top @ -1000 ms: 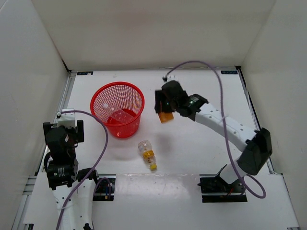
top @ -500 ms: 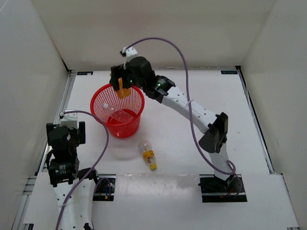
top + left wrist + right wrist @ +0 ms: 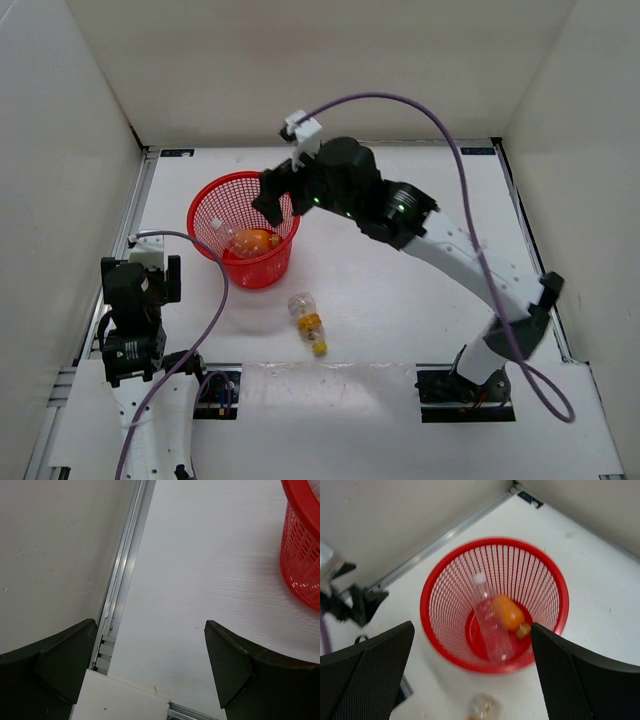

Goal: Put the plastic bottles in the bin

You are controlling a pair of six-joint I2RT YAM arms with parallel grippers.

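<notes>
Now my right hand (image 3: 472,626) hangs spread wide and empty over the bin (image 3: 492,541), where the orange bottle (image 3: 509,612) lies beside the tall clear one (image 3: 490,622); next I must fetch the yellow-capped bottle (image 3: 306,320) lying on the worktop (image 3: 400,290) nearby

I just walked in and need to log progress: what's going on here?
The right gripper hangs open above the red mesh bin, holding nothing. The orange bottle and the tall clear bottle lie inside, on the bin's base. The stubby yellow-labelled bottle lies on the table in front of the bin, not yet picked up. The left gripper is open and empty near the table's left edge.
</notes>
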